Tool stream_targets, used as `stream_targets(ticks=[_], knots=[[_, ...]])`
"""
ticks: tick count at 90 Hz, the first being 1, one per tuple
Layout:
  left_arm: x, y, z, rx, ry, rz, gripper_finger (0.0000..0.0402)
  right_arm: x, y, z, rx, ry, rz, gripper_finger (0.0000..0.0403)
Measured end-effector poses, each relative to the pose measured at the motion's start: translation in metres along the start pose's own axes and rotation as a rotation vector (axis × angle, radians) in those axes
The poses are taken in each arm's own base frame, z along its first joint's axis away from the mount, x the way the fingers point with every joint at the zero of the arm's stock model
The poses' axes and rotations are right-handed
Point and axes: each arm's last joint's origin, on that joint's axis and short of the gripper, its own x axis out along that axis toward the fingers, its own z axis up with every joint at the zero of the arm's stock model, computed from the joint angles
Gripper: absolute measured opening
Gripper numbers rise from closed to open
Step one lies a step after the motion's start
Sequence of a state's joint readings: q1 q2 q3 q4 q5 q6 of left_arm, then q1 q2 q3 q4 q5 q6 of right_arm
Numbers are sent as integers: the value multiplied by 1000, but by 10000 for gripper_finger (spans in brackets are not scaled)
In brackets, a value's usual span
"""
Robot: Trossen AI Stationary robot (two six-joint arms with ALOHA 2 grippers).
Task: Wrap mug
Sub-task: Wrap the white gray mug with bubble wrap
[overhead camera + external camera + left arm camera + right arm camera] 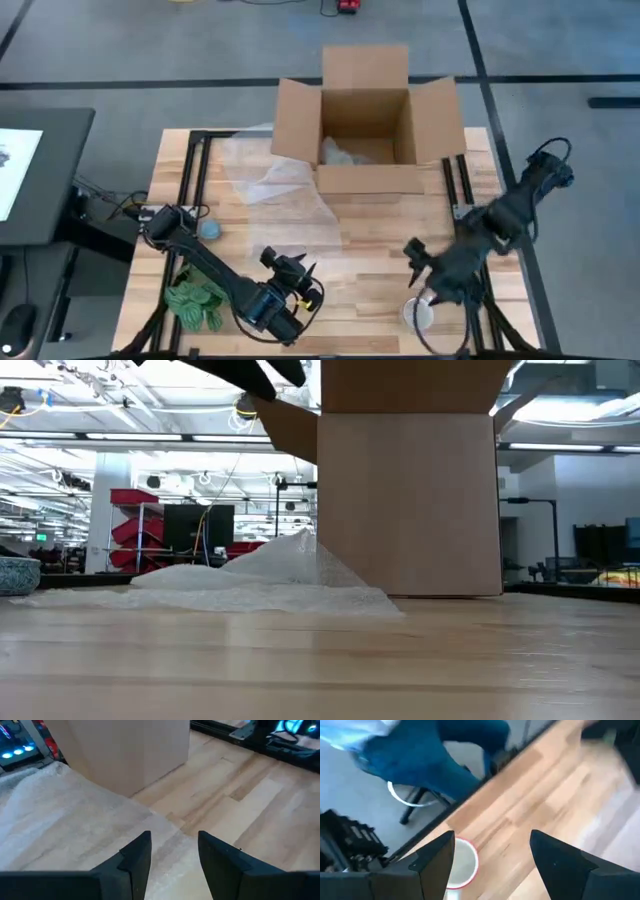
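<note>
High view: right gripper (424, 268) hovering just beside mug (422, 312), fingers spread, mug near table edge, well apart from cardboard box (366, 125). Left gripper (303, 283) farther off, fingers parted, facing bubble wrap (285, 185) beside box.

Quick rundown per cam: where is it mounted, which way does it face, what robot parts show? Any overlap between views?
High: overhead, straight down; both arms, left gripper, right gripper, cardboard box, bubble wrap.
Low: table height, level toward the room; an arm at top.
Left wrist: past its open fingers at the wrap and box.
Right wrist: past its open fingers at the mug, a person's legs beyond.
Shared: high, low and left wrist all show box and wrap.
</note>
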State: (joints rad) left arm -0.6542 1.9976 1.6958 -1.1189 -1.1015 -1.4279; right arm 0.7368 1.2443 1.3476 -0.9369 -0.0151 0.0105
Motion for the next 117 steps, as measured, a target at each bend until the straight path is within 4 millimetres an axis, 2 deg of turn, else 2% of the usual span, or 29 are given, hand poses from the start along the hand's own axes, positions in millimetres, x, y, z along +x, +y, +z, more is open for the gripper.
stream_targets(ticks=[9,19,27,35,43,53,64,71,81,89,95,102,109,117], knots=[[3,-3,-5,-44,0,-20,141,21,20,-20,102,-13,-34,249],[17,0,-15,-95,48,-1,141,43,39,-45,215,13,-60,249],[39,8,-20,-137,138,46,141,51,52,-63,285,73,-109,249],[69,22,-20,-88,303,127,141,52,57,-79,327,167,-166,249],[97,31,-15,-65,447,136,141,50,57,-86,377,209,-231,249],[128,41,-17,-54,537,97,141,49,56,-87,404,189,-286,249],[144,53,-26,-106,641,107,141,51,60,-85,398,159,-285,249],[143,56,-36,-114,689,108,141,52,64,-85,385,152,-282,249],[126,50,-49,-96,777,61,141,51,68,-86,365,139,-282,249],[113,39,-55,-140,785,-2,141,51,70,-86,352,118,-302,249],[104,23,-57,-209,765,-112,141,50,71,-86,349,112,-300,249],[91,2,-53,-277,719,-290,141,51,71,-85,355,99,-295,249],[75,-15,-38,-295,648,-439,141,51,72,-84,348,96,-293,249],[56,-22,-18,-274,561,-483,141,51,71,-83,338,89,-293,249]])
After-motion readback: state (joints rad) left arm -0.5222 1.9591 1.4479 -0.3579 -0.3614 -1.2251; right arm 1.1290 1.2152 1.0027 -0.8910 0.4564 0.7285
